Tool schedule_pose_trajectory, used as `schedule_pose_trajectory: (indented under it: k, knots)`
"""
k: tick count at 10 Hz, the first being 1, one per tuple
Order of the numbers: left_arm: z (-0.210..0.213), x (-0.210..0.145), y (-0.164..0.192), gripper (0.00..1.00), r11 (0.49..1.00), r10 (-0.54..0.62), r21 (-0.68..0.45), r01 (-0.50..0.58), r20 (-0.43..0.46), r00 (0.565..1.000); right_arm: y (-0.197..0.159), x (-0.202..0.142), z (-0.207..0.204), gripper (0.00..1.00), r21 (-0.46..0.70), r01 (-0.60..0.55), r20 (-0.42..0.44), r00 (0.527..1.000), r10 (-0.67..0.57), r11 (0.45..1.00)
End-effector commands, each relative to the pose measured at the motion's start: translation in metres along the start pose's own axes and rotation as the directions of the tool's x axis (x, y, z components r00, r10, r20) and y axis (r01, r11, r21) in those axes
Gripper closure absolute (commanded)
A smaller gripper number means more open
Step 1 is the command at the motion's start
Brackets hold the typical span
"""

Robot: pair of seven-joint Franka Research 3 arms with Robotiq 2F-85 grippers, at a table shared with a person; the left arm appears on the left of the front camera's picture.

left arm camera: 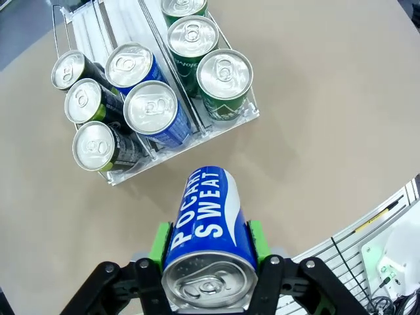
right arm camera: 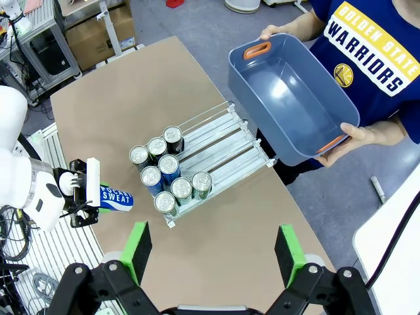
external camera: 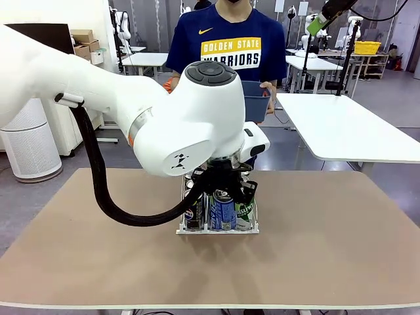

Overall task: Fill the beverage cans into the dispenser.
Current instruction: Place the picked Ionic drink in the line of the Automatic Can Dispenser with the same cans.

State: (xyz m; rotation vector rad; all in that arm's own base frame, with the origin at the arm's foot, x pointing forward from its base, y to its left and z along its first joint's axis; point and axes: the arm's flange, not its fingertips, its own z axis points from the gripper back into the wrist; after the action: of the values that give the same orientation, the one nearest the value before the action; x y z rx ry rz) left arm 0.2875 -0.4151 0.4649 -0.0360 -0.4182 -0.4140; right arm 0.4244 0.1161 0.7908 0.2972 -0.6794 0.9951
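Blue Pocari Sweat can (left arm camera: 209,244) lying sideways, pinched between green pads of left gripper (left arm camera: 208,246), hovering above table (left arm camera: 315,111) just off dispenser's low front lip. Dispenser (right arm camera: 226,141) mid-table, eight cans (right arm camera: 169,174) bunched at its front end. Right gripper (right arm camera: 213,252) spread wide, holding nothing, high over near table edge. Dark blue bin (right arm camera: 289,98) in person's hands (right arm camera: 357,134) beyond far edge.

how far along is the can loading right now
Mostly done: the dispenser already holds eight cans, three black, two blue and three green. In hand: the left gripper is shut on a blue Pocari Sweat can lying sideways, short of the rack. The person's bin looks empty, so this may be the last can.
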Motion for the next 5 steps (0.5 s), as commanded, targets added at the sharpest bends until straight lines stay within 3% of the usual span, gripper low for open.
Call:
schedule_pose_trajectory:
  k: [1,3,5]
  knots:
    - [0.003,-0.003,0.002,0.43,1.000,0.004,0.022,-0.004,-0.015,1.000,0.000,-0.001,0.000,0.00,0.001,0.002,-0.001,1.000,-0.002,1.000]
    - [-0.001,-0.001,0.000,0.43,1.000,0.000,0.005,0.000,-0.008,1.000,0.000,-0.001,0.000,0.00,0.001,0.002,-0.001,1.000,-0.002,1.000]
    - [-0.015,0.007,0.016,0.43,0.996,-0.090,-0.014,0.090,-0.010,0.996,0.000,-0.001,0.000,0.00,0.001,0.002,-0.001,1.000,-0.002,1.000]
